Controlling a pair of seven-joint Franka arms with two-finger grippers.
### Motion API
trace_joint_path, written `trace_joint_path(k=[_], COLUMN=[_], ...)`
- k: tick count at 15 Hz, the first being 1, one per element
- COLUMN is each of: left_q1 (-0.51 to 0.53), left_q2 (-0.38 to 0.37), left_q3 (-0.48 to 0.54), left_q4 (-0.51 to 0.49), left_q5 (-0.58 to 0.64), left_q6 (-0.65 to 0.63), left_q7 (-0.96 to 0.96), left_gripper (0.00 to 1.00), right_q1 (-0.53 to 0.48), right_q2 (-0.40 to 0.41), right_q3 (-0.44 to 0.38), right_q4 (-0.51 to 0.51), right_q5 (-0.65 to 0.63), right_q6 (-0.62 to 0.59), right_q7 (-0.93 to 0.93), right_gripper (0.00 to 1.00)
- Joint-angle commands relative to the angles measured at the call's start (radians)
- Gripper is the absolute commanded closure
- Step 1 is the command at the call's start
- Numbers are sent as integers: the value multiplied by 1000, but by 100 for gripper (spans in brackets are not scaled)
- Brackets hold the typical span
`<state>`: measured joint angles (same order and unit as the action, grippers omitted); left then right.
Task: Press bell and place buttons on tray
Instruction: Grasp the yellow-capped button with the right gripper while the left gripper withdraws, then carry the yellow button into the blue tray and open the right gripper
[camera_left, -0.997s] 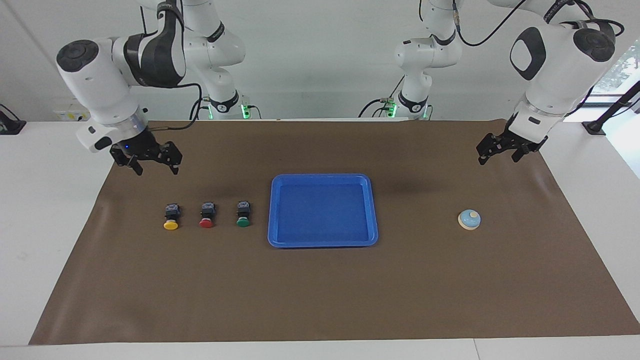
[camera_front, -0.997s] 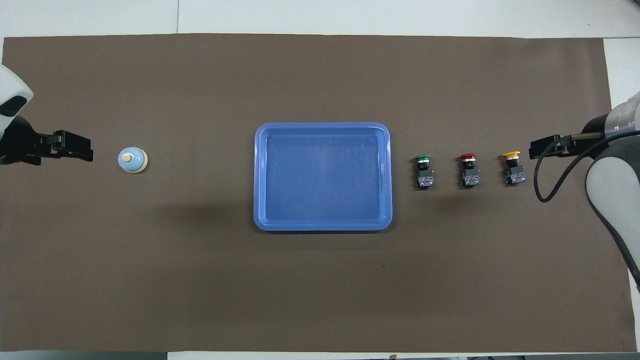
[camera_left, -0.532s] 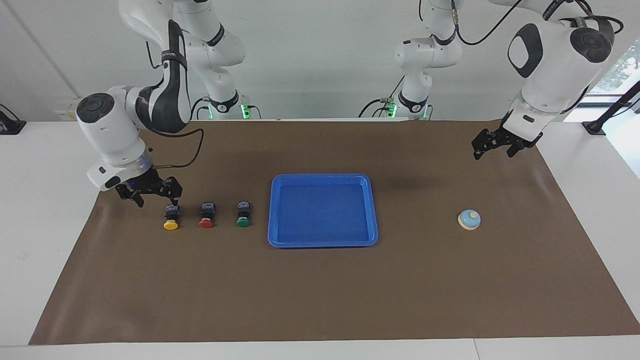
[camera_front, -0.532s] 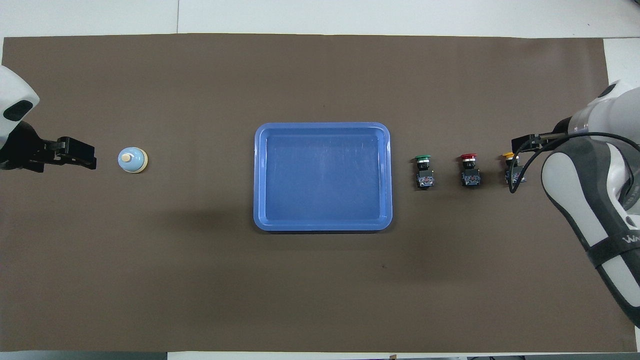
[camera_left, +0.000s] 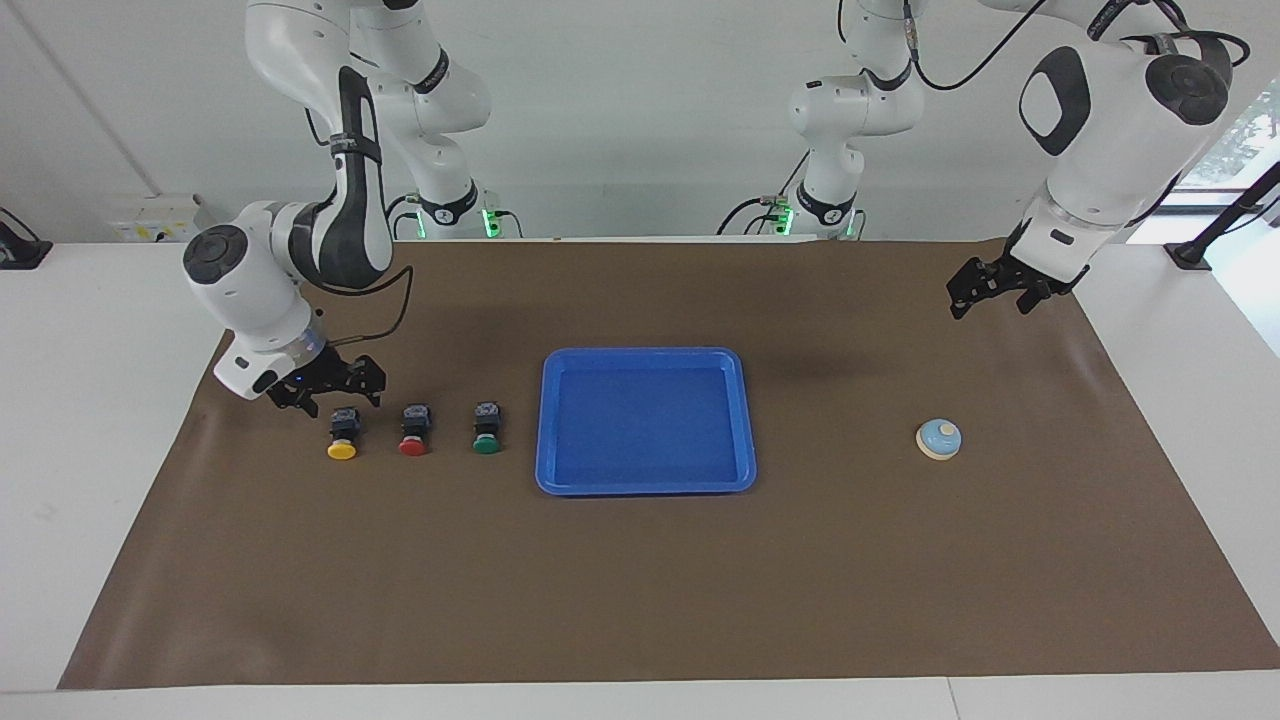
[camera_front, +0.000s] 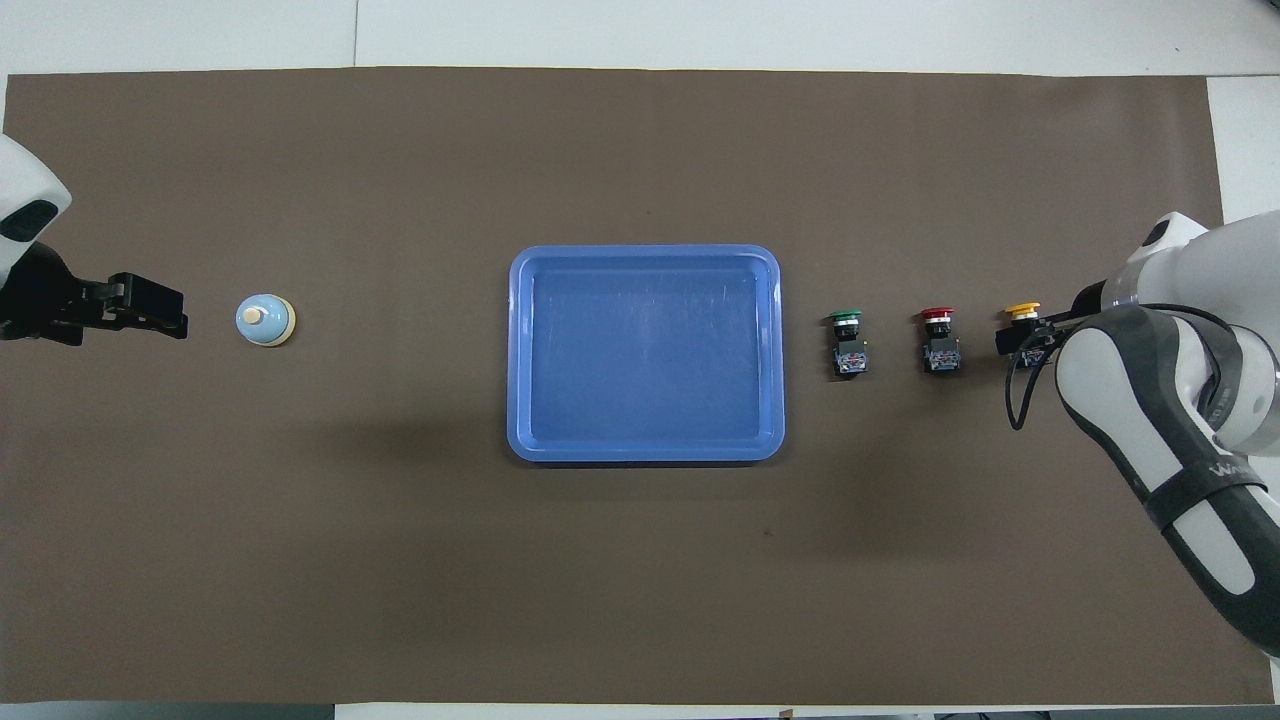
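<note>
**Right gripper low at yellow button; bell and tray untouched**

The bell (camera_left: 939, 439) sits on the brown mat (camera_left: 640, 580) toward the left arm's end of the table, dome up, pale knob on top. Nothing touches it. In the overhead view it (camera_front: 265, 320) lies in one line with the tray and the three buttons.

The tray (camera_left: 748, 420) rests flat at the middle of the mat, its floor bare. It stands well apart from the bell and near the green button (camera_left: 486, 428), which is the closest of the row to it.

The red button (camera_left: 414, 431) lies beside the green one, and the yellow button (camera_left: 342, 436) lies at the end of the row toward the right arm's end of the table. All three lie on their sides, black bodies toward the robots, coloured caps pointing away from them. They are evenly spaced and do not touch each other.

The right gripper (camera_left: 335, 398) is low over the mat at the black body of the yellow button. Its fingers stand parted fully. Whether they touch the button cannot be told from either view. In the overhead view the gripper (camera_front: 1022, 338) covers part of that button's body.

The left gripper (camera_left: 988, 297) hangs in the air over the mat's edge at the left arm's end, well apart from the bell, fingers parted and holding nothing.
</note>
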<state>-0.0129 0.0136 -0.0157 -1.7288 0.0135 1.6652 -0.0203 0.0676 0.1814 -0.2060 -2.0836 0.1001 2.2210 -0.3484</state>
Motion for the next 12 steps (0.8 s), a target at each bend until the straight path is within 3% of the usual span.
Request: trace_joint_path(k=[1,6,10,12], left_q1=[5,5,5,5], left_q2=[0,0,0,0], left_q3=[2,2,2,2], left_q4=[12,12,12,12], left_q5=[-13,-13,-13,-13], left_q6=[-16,-16,-16,-16], left_q7=[10,10,10,10], left_gripper=[0,0,0,0], right_q1=[-18,-28,-31,-29], right_q2=[18,56,78,78], right_q3=[8,8,7,7], right_q4=[-7,-9,-10,-10], right_q5=[24,24,24,24], right_q6=[38,71,83,82], right_q7=[-34,-26,-17,-14], right_gripper=[0,0,6,32])
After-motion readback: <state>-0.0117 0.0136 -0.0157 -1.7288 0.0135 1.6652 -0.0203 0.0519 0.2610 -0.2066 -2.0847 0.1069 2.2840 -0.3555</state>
